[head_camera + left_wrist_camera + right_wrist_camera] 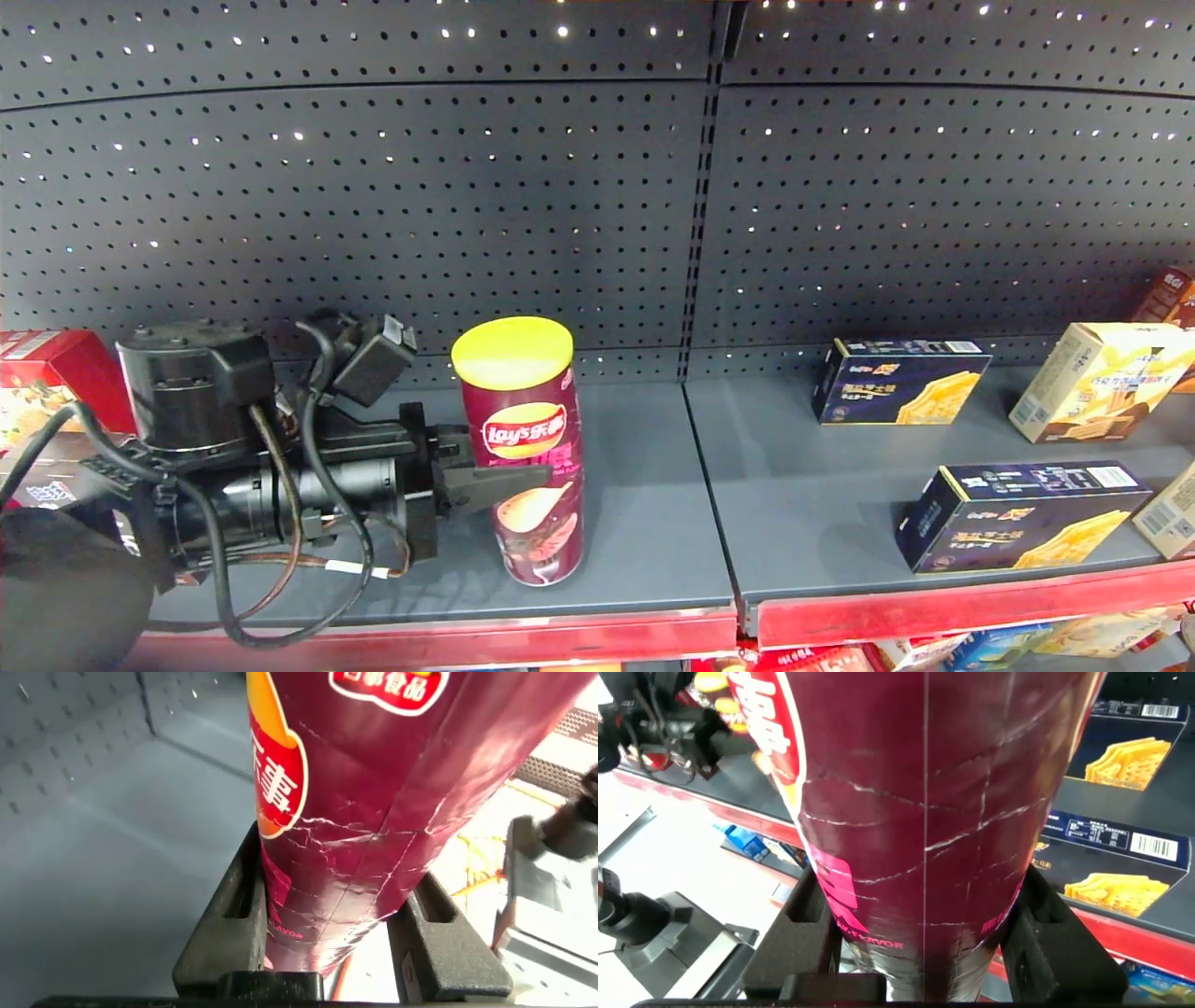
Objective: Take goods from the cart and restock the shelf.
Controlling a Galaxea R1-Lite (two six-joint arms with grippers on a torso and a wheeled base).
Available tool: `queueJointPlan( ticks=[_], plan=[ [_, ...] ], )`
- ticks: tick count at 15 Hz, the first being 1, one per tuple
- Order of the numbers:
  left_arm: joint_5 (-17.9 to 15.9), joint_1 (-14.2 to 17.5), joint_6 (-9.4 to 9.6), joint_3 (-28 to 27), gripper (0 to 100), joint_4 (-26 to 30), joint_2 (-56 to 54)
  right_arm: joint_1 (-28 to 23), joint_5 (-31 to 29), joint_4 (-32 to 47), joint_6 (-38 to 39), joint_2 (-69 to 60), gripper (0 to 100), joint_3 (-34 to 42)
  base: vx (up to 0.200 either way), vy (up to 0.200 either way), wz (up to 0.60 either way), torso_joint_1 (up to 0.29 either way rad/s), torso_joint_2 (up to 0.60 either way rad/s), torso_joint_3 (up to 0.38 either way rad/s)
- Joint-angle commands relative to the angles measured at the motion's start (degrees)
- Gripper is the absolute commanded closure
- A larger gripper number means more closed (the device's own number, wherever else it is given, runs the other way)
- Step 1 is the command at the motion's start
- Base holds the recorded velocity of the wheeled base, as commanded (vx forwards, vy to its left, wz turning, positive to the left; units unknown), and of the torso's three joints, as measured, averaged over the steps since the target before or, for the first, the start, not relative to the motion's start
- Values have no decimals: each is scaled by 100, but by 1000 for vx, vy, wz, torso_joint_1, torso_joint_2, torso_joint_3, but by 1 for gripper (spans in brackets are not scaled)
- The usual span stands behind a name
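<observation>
A maroon chips can [527,425] with a yellow lid is held over the grey shelf [653,523], left of the shelf's middle seam. My left gripper [537,467] comes in from the left and is shut on the can at mid-height. Up close, the left gripper [336,868] has a black finger on each side of that can [355,793]. In the right wrist view my right gripper [924,896] is shut on a second maroon chips can [924,803], held out in front of the shelf's red front edge.
On the shelf's right half lie two dark blue cracker boxes [901,378] [1018,513] and a yellow box [1092,378]. A red box [47,373] sits at the far left. The pegboard back wall [560,215] rises behind. Bare shelf lies between the can and the blue boxes.
</observation>
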Motion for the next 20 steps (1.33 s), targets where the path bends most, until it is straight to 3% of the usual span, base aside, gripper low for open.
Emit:
queueJointPlan(
  ticks=[1, 4, 9, 20],
  plan=[
    [-5, 65, 23, 292, 100, -14, -250, -6, 3, -1, 1, 0, 100, -29, 0, 0, 0, 0, 0, 0],
    [-14, 294, 155, 275, 100, -23, -135, -15, 3, -1, 1, 0, 100, -55, 0, 0, 0, 0, 0, 0],
    [-32, 434, 164, 178, 100, -128, 137, -32, 3, 7, 1, -53, 100, -55, 0, 0, 0, 0, 0, 0],
    [-32, 381, 146, -86, 100, -330, 541, -32, -5, 7, 1, -61, 100, -37, 0, 0, 0, 0, 0, 0]
  ],
)
